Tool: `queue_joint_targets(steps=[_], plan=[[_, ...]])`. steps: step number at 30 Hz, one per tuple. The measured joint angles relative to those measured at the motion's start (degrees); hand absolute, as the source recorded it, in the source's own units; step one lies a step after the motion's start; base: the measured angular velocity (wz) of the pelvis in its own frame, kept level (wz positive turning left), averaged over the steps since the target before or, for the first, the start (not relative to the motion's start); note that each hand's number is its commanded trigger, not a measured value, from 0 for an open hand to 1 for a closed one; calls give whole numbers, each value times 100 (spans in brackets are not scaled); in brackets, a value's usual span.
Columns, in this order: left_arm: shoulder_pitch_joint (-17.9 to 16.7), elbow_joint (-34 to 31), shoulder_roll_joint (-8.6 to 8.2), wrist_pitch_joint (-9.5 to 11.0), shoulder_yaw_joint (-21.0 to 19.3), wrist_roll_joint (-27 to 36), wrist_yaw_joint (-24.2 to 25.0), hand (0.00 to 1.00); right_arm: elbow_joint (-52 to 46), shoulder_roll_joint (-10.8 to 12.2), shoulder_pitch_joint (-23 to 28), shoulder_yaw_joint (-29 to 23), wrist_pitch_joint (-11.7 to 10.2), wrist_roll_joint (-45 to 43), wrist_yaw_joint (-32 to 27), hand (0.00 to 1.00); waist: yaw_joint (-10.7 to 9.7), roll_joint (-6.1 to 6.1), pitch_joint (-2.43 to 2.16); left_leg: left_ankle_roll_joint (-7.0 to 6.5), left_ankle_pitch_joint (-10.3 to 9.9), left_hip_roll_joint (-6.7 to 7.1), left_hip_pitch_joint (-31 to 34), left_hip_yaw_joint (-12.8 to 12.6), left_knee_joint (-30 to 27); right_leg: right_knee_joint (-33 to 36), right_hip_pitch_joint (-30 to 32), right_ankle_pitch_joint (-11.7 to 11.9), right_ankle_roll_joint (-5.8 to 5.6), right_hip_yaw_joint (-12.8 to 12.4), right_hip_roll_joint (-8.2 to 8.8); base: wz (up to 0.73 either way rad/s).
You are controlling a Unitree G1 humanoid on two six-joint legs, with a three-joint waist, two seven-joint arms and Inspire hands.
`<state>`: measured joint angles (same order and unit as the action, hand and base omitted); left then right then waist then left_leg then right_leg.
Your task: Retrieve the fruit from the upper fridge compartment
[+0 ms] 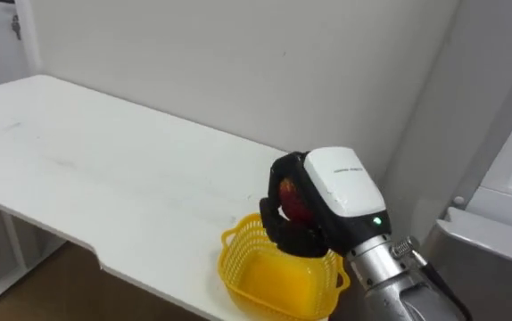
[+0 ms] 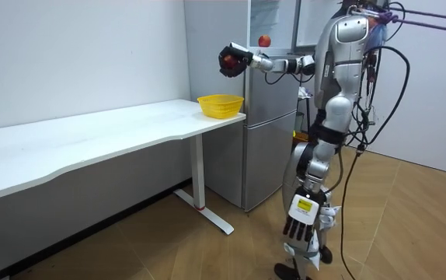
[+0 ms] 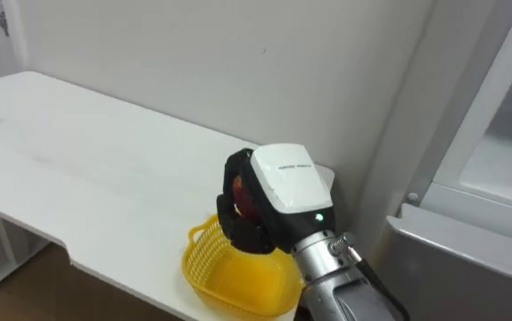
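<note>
Right hand [image 1: 314, 209], reaching out from the lower right of the eye views, has its dark fingers curled tight round a red fruit [image 1: 290, 200], which shows only as a red-orange patch between fingers and palm. The white back of the hand faces the camera. In the room view this hand is held out at shoulder height, above the yellow basket [image 1: 265, 278] and clear of it.

The basket, with a wavy open-weave rim, stands on the white counter [image 1: 104, 169] at the counter's end nearest the fridge [image 2: 270, 148], close to the front edge. Its inside looks bare as far as it can be seen past the hand.

The grey fridge stands just beside that end of the counter. Its upper compartment is open, and a second red fruit [image 2: 264, 40] sits at its lower front edge.

The robot stands upright on the wooden floor in front of the fridge. Its left hand [image 2: 301, 222] hangs low at its side with the fingers loose and straight, holding nothing.
</note>
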<state>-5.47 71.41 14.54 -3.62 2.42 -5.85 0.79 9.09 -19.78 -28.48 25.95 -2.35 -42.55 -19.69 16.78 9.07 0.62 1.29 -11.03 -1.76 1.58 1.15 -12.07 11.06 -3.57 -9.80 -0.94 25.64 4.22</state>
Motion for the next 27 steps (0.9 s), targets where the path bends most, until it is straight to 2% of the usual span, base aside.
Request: queue_joint_targets(steps=[6, 9, 20, 21, 22, 23, 27], plan=[[58, -1, -5, -17, -115, -127, 70, 0, 740, -27, -6, -3, 13, 228, -12, 100, 172, -18, 15, -1, 1, 25, 193, 76, -159, -45, 68, 0, 0, 121, 18, 10], [43, 0, -1, -19, -120, -162, 90, 0, 1032, -27, -6, -4, 44, 314, 44, 100, 197, -45, 46, -12, 6, 45, 253, 76, -156, -43, 92, 0, 0, 131, 42, 2], [67, -76, 13, -115, -109, -164, -73, 0, 1508, -22, -6, 6, 153, 529, 53, 100, 252, 62, 53, -34, 39, 62, 424, 61, -165, -14, 263, 0, 0, 133, 67, 0], [68, -76, 12, -119, -110, -164, -80, 0, 1507, -22, -6, 5, 180, 531, 53, 91, 252, 64, 53, -34, 39, 62, 429, 61, -165, -14, 268, 0, 0, 135, 66, 0], [69, -77, 12, -119, -109, -164, -104, 0, 1507, -22, -6, 5, 195, 533, 53, 36, 253, 64, 53, -34, 39, 62, 431, 62, -164, -15, 269, 0, 0, 134, 66, 0], [69, -77, 12, -119, -109, -164, -126, 0, 1507, -22, -6, 5, 199, 535, 53, 0, 253, 64, 52, -33, 39, 61, 432, 62, -164, -15, 269, 0, 0, 134, 66, 0], [68, -81, 12, -124, -109, -155, -185, 0, 1507, -22, -6, 5, 220, 594, 53, 0, 258, 68, 51, -34, 39, 61, 443, 56, -161, -15, 277, 0, 0, 135, 68, 0]])
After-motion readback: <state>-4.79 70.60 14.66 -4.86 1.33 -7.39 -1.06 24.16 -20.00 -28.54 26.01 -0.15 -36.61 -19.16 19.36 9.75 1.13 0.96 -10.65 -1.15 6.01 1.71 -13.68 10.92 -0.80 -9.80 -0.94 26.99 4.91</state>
